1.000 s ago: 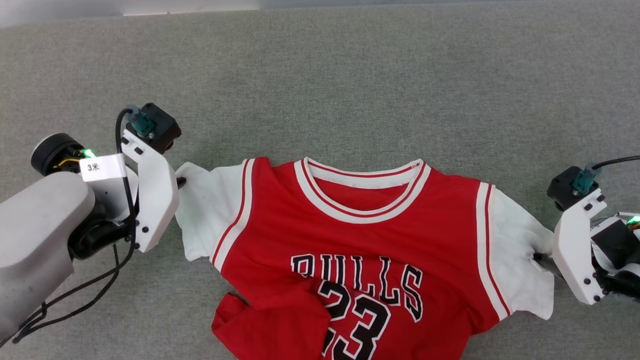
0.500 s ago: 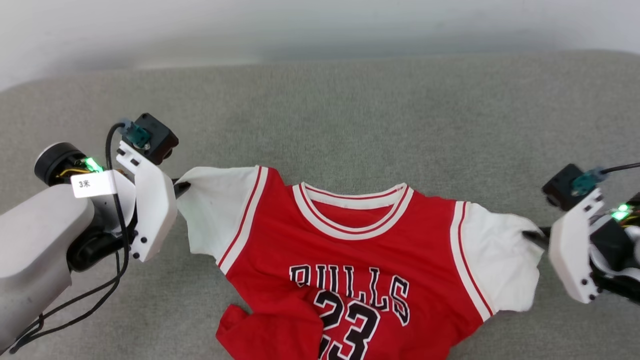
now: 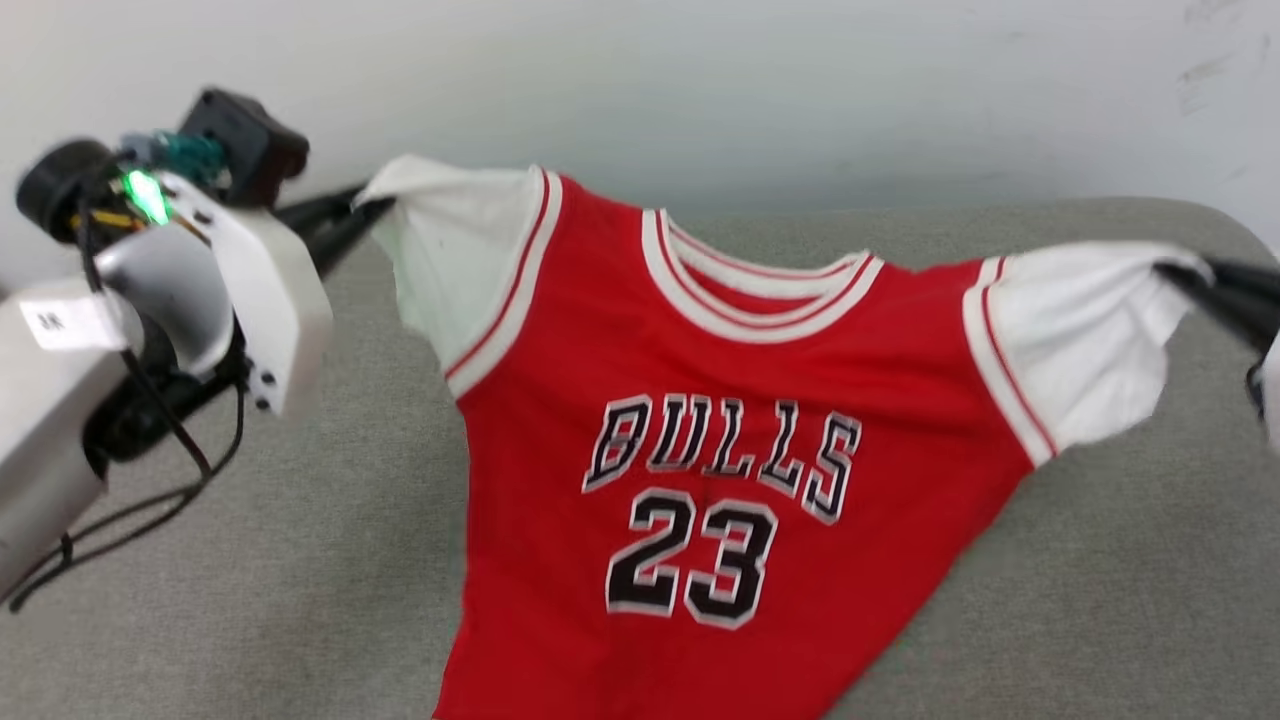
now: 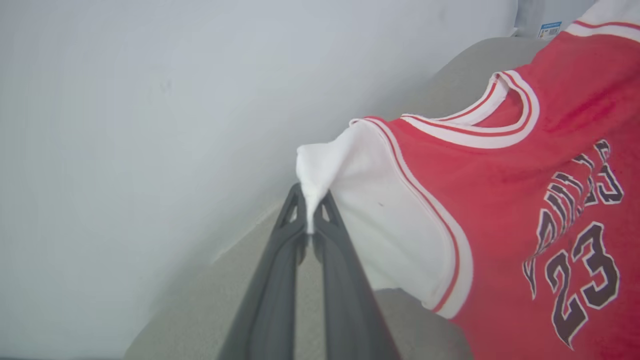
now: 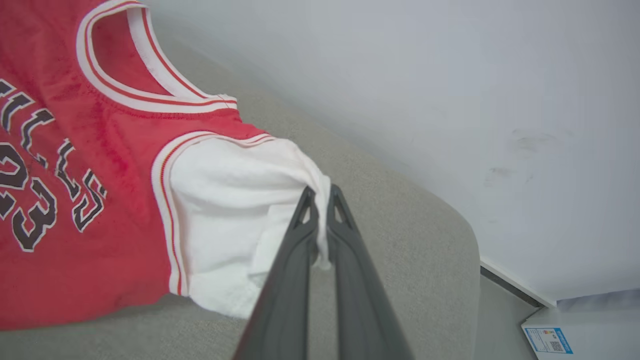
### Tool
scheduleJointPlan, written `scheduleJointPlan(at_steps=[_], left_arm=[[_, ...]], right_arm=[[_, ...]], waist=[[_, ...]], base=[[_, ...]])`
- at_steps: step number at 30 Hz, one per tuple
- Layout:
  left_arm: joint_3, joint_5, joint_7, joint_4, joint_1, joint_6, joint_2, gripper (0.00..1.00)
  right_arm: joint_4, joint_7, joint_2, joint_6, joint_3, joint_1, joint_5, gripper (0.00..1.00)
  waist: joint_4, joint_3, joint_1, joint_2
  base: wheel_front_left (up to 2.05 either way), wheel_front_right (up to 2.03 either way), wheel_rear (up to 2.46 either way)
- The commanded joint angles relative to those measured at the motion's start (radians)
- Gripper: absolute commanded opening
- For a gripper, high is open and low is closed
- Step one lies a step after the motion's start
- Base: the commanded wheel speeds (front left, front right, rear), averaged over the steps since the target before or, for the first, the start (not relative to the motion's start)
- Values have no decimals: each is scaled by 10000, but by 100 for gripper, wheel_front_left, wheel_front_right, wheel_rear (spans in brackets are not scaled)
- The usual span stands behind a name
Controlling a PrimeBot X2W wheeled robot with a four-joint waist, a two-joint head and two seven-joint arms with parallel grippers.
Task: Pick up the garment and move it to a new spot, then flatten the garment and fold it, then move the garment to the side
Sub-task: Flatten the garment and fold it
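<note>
While spread wide apart | left tool (image 4: 312,194), right tool (image 5: 320,193) pinch garment (image 3: 720,400) sleeves

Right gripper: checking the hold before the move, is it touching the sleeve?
Touching. The right wrist view shows the right gripper shut on the garment at its white sleeve, cloth pinched between its fingers.

I seemed to be in a lab or test room, not a home: a bare white wall (image 3: 800,90) stood behind a grey felt-covered worktable (image 3: 250,560) with rounded corners. A white carton (image 5: 580,320) with a printed code sticker sat below its edge, and a paper tag (image 3: 62,320) marked my left forearm (image 3: 30,480).
</note>
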Motion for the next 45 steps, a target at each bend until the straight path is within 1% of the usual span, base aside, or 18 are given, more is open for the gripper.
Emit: scheduleJointPlan(at_steps=[1, 4, 6, 9, 13, 15, 19, 20, 24, 28, 33, 36, 38, 41, 45], left_arm=[[169, 55, -88, 12, -335, 52, -63, 0], [491, 176, -246, 154, -963, 38, -259, 0], [715, 252, -400, 352, -1445, 42, -492, 0], [960, 396, -402, 849, -2285, -64, -898, 0], [1256, 720, -546, 1788, -3582, -189, -1534, 0], [1377, 899, -650, 2335, -4261, -269, -1830, 0], [1699, 1318, -1248, 3599, -5791, -436, -2319, 0], [1699, 1318, -1248, 3599, -5791, -436, -2319, 0], [1792, 1643, -1774, 4757, -7021, -598, -2708, 0], [1887, 1780, -2305, 5690, -7981, -706, -3055, 0], [1792, 1675, -2845, 6523, -8516, -768, -3381, 0], [1612, 1598, -3156, 6932, -8441, -777, -3551, 0], [1405, 1481, -3346, 7030, -8118, -785, -3676, 0], [1099, 1212, -3635, 7097, -7702, -780, -3676, 0], [432, 1021, -3985, 7031, -6698, -783, -3762, 0]], right_arm=[[-33, 2, 64, -6, -294, -349, -110, 0], [94, 87, 296, -6, -888, -1012, -451, 0], [355, 219, 609, -6, -1208, -1574, -688, 0], [870, 366, 1215, -6, -1617, -2731, -1204, 0], [1897, 268, 2171, -6, -1969, -4421, -2103, 0], [2442, 159, 2619, -6, -2094, -5261, -2544, 0], [3452, -117, 3294, -6, -2241, -6936, -3372, 0], [3452, -117, 3294, -6, -2241, -6936, -3372, 0], [4405, -525, 3833, -6, -2233, -8398, -4090, 0], [5319, -875, 4210, -8, -2171, -9714, -4517, 0], [6244, -1409, 4669, -6, -1849, -10524, -4688, 0], [6625, -1859, 4868, -8, -1445, -10614, -4646, 0], [6897, -2051, 4979, -8, -1167, -10491, -4534, 0], [7309, -2376, 5026, -8, -756, -10168, -4311, 0], [7676, -2860, 5135, -6, -214, -9475, -3834, 0]], waist=[[-22, 102, 1, -1], [-31, 388, 1, -1], [-34, 653, 1, -1], [5, 1144, 1, -1], [18, 1873, 1, -1], [18, 2241, 1, -1], [-33, 3019, 1, -1], [-33, 3019, 1, -1], [-58, 3636, 1, -1], [-64, 4193, 1, -1], [-50, 4738, 1, -1], [-55, 4966, 1, -1], [-56, 5038, 1, -1], [-41, 5053, 1, -1], [30, 4855, 1, -1]], base=[[0, 0, 0], [0, 0, 0], [0, 0, 0], [0, 0, 0], [0, 0, 0], [0, 0, 0], [0, 0, 0], [0, 0, 0], [0, 0, 0], [0, 0, 0], [0, 0, 0], [0, 0, 0], [0, 0, 0], [0, 0, 0], [0, 0, 0]])
